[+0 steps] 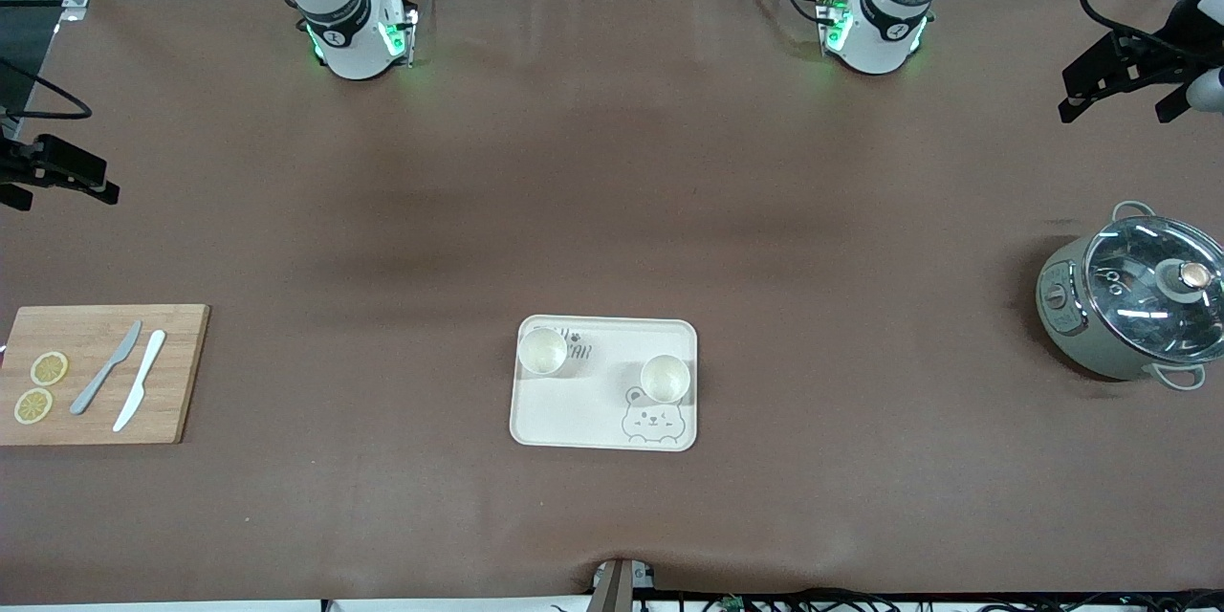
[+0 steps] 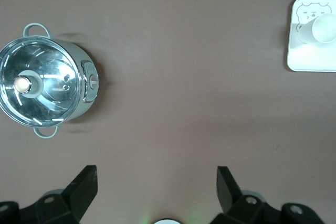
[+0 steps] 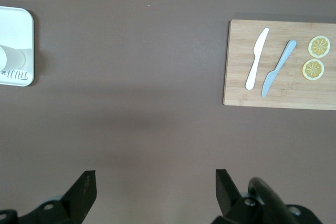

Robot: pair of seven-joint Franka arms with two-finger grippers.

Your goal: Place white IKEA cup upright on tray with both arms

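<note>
The cream bear tray (image 1: pixel 574 411) lies on the brown table, near the front camera. Two white cups stand upright on it: one (image 1: pixel 542 351) at the corner by the lettering, one (image 1: pixel 665 378) above the bear drawing. My left gripper (image 2: pixel 156 174) is open and empty, high over the table's left-arm end; it also shows in the front view (image 1: pixel 1124 103). Its wrist view catches the tray's edge (image 2: pixel 310 59) and one cup (image 2: pixel 325 29). My right gripper (image 3: pixel 156 178) is open and empty, high over the right-arm end, and shows in the front view (image 1: pixel 59 194). Its wrist view shows a tray corner (image 3: pixel 18 35).
A wooden cutting board (image 1: pixel 177 373) with a grey knife (image 1: pixel 107 366), a white knife (image 1: pixel 141 392) and two lemon slices (image 1: pixel 49 368) lies at the right arm's end. A green pot with a glass lid (image 1: pixel 1133 301) stands at the left arm's end.
</note>
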